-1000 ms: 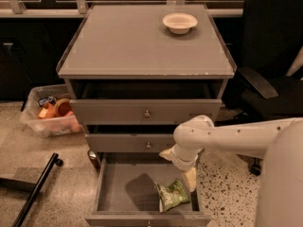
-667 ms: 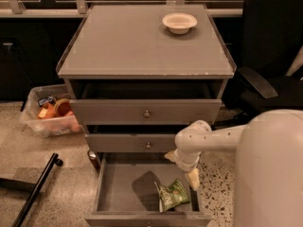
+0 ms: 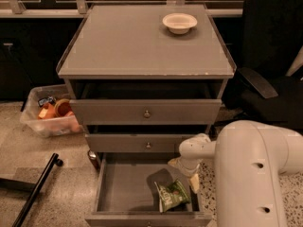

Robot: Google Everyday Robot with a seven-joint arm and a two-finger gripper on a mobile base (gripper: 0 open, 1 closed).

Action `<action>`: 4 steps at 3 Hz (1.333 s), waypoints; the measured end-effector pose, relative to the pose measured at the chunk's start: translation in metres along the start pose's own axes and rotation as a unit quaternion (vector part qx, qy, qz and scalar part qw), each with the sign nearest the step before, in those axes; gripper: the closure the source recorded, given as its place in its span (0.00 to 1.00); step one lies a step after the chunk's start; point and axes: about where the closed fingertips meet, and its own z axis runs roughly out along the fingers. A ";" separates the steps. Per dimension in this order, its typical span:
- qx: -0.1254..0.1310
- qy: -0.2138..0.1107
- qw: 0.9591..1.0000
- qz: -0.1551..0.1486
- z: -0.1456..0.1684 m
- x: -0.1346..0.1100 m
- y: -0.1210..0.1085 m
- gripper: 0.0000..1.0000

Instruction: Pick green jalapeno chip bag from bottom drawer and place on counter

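Just changed: the arm's big white link (image 3: 258, 174) has swung in and now fills the view below the counter's front right corner; the gripper (image 3: 185, 170) has moved well down and a little sideways.
Unchanged: the green jalapeno chip bag (image 3: 172, 195) lies in the same spot, not lifted.
Gripper place: over the right side of the open bottom drawer (image 3: 128, 188), just under the middle drawer (image 3: 148, 143) front, near the bag and slightly behind it.
Gripper opening: fully apart; nothing seen held.
Bag place: on the drawer floor, right half, near the drawer's front wall, below the counter's front edge toward its right corner.
Meaning for task: probably still the reach step; grasp not made, and lift and placing are both left.
Counter: the counter (image 3: 142, 46) is mostly bare; a white bowl (image 3: 179, 22) sits near the back right corner, so the front and left parts look free for placing.
In the way: nothing above the bag; the middle drawer and the top drawer (image 3: 147, 111) fronts are behind it, so the bag can likely go straight up past the front edge.
Around: a clear bin (image 3: 47, 117) with orange items on the floor left of the left edge; a black chair (image 3: 270, 79) past the right edge; a black pole (image 3: 35, 193) on the floor at lower left.
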 end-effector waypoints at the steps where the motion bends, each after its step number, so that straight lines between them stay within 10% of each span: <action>1: 0.002 -0.040 0.999 0.001 0.044 0.007 0.003 0.00; 4: 0.000 -0.161 0.982 0.098 0.116 0.008 0.002 0.00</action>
